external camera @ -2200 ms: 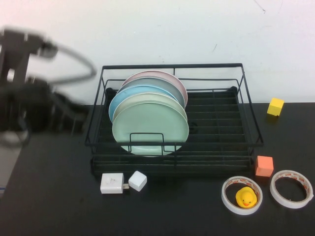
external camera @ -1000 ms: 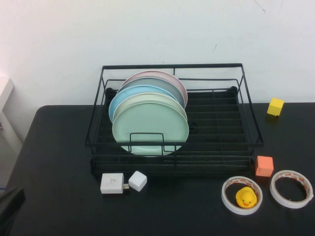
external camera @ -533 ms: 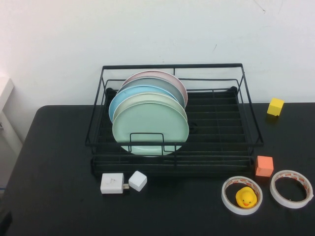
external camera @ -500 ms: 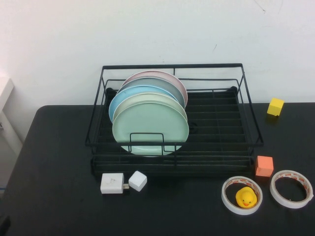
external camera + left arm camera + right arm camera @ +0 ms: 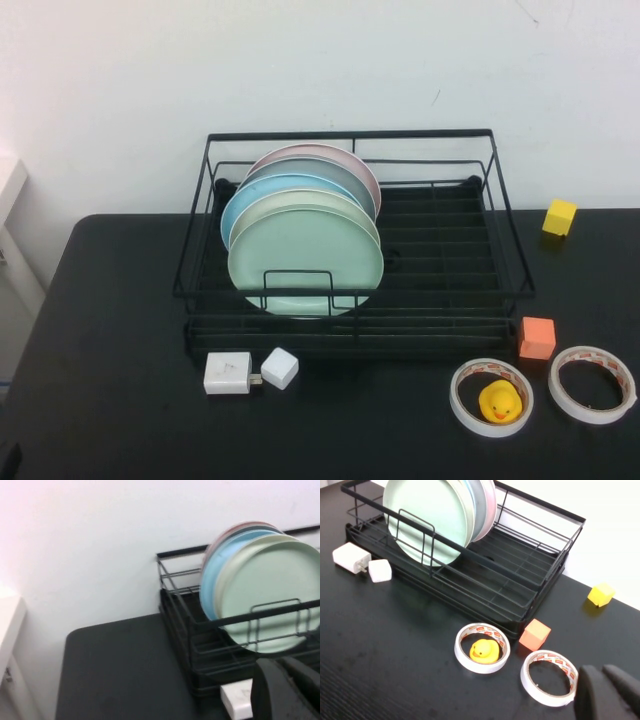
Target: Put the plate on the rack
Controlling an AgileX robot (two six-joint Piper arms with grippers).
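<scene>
The pale mint-green plate (image 5: 305, 262) stands upright at the front of a row of plates in the left part of the black wire rack (image 5: 510, 250). It also shows in the left wrist view (image 5: 272, 595) and the right wrist view (image 5: 427, 520). My left gripper (image 5: 283, 664) is shut and empty, held high in front of the rack and off to its left. My right gripper (image 5: 604, 672) is shut and empty, held high in front of the rack (image 5: 540, 570). Neither gripper touches the plate.
A white charger (image 5: 228, 372) and a white cube (image 5: 280, 367) lie in front of the rack. A tape roll with a yellow duck (image 5: 500, 402) inside, a second tape roll (image 5: 592, 384), an orange cube (image 5: 537, 337) and a yellow cube (image 5: 560, 216) are at the right.
My left arm has pulled back from the far left and dropped out of the high view at the bottom left corner. The plates and rack have not moved.
</scene>
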